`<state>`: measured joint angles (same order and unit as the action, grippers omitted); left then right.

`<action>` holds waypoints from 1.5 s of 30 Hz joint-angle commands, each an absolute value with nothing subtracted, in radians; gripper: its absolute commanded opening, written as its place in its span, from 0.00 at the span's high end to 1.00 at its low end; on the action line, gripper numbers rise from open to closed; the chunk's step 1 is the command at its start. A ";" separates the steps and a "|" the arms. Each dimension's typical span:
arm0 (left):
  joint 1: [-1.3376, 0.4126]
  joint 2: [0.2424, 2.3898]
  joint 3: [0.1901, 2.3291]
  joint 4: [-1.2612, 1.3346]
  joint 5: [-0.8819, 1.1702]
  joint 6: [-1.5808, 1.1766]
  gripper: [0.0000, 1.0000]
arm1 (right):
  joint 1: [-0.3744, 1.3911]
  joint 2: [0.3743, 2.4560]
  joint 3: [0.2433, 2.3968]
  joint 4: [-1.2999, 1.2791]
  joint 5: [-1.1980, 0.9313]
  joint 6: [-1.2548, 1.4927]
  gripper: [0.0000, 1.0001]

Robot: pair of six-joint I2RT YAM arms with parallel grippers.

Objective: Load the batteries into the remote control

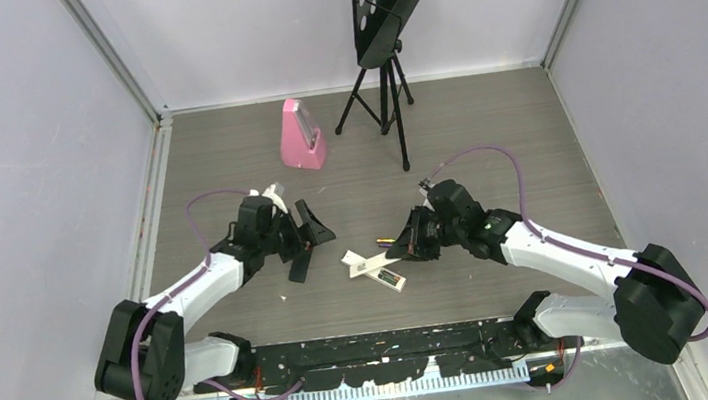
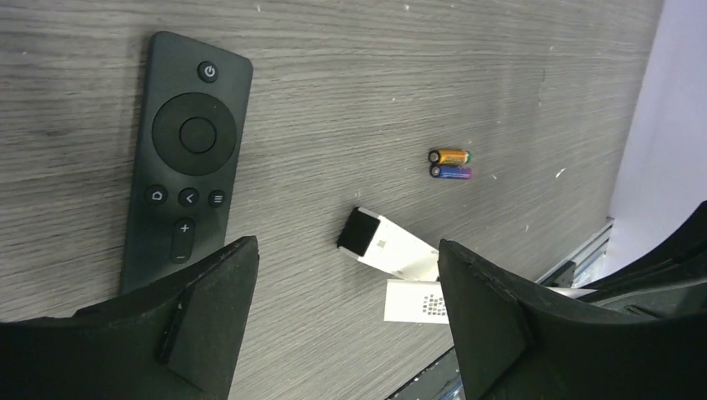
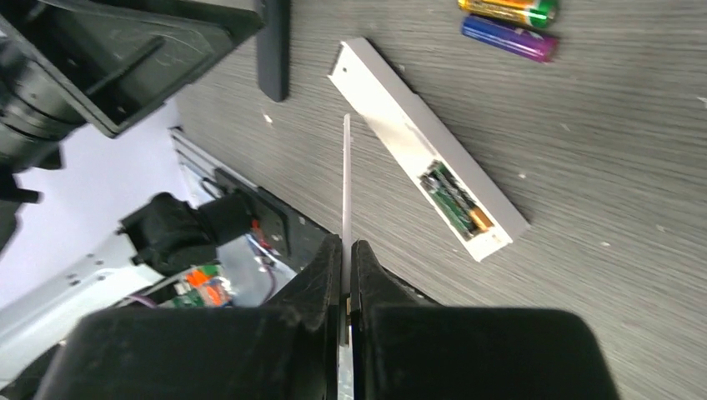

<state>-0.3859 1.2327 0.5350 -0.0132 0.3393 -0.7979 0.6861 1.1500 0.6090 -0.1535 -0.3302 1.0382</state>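
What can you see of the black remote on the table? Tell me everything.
The black remote control is a slim, flat, matte bar with rounded corners, plastic by its look. It lies face up on the grey wood-grain table. From its far end run a power button, a round ring pad, three small round buttons and a plus rocker. Its near end is hidden behind one finger of the open left tool, so contact there cannot be told. Nothing else touches the part that shows.

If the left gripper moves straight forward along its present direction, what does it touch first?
Probably the white remote, whose dark end lies just ahead of the open left gripper. Depth is unclear, so the table top may come first.
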 commanded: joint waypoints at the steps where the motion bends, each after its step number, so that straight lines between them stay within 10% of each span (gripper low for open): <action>1: -0.382 1.237 0.568 -0.063 0.318 -0.718 0.20 | 0.689 1.130 0.683 -0.355 -0.321 0.910 0.99; 23: -0.383 1.325 0.489 0.151 0.498 -0.819 0.24 | 0.672 1.152 0.805 -0.596 -0.070 0.765 0.99; 31: -0.383 1.334 0.483 0.167 0.494 -0.828 0.26 | 0.672 1.108 0.766 -0.364 -0.380 0.857 0.99; 45: -0.383 1.311 0.486 0.173 0.457 -0.834 0.23 | 0.670 1.244 0.683 -0.040 -0.221 1.076 0.99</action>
<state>-0.3859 1.3308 0.4858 0.1238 0.4629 -0.8341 0.6720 1.2152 0.6781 -0.1555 -0.2626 1.0363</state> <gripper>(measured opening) 0.767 0.058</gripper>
